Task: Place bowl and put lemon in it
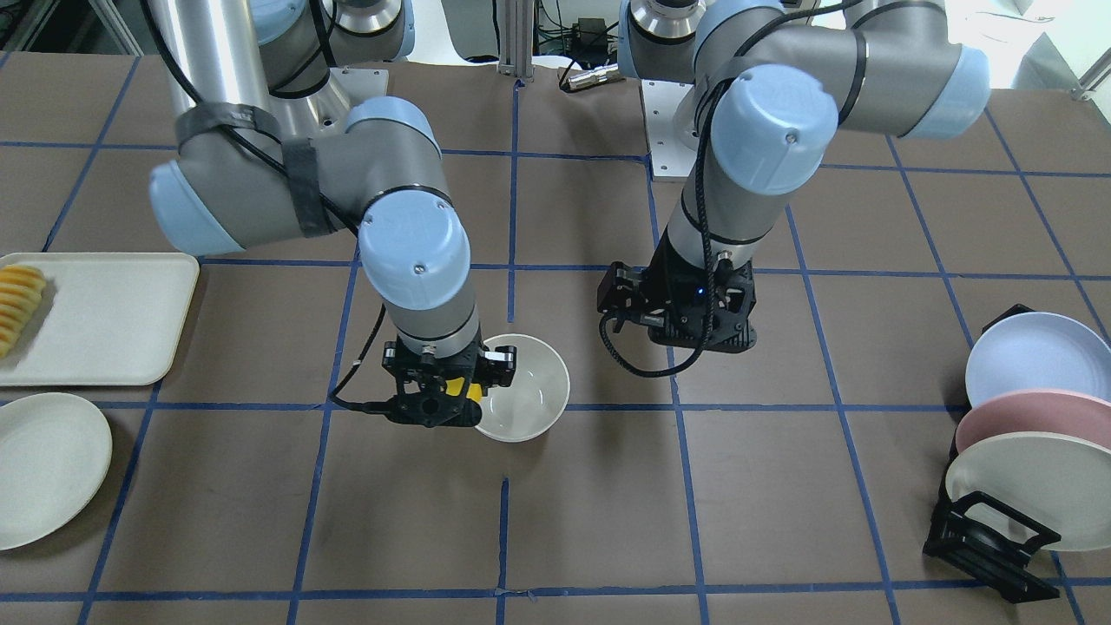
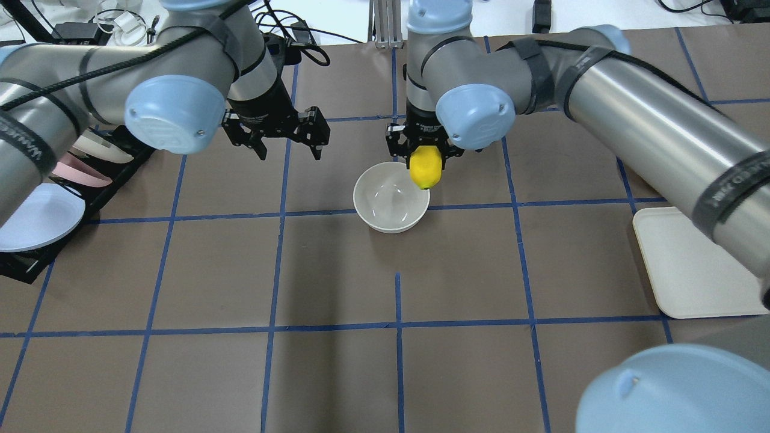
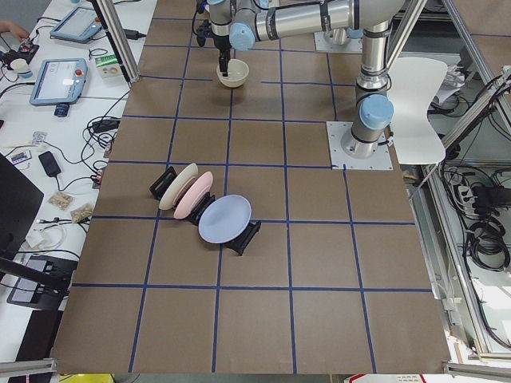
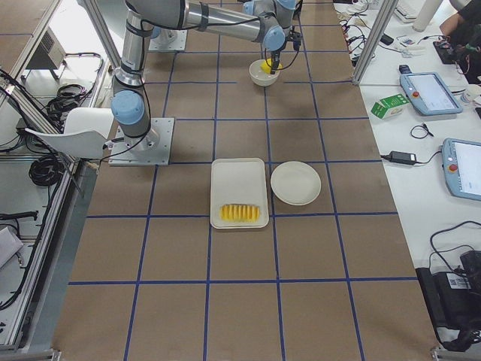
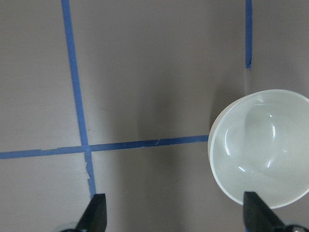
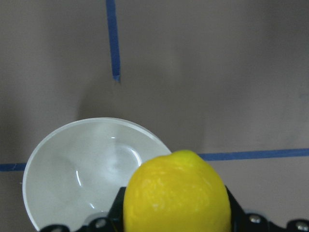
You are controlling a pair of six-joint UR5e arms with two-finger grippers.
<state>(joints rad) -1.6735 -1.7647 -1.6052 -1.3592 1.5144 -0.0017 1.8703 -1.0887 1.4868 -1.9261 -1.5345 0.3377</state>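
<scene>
Right gripper clamps the lemon across its middle, above the tray-side rim of the off-white bowl; fruit judged light, firm, waxy, roll-prone; left gripper spread wide, empty.

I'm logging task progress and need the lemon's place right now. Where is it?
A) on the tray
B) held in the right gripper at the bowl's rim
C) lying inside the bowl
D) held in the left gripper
B: the lemon is clamped in the right gripper above the edge of the bowl, whose inside is bare.
</scene>
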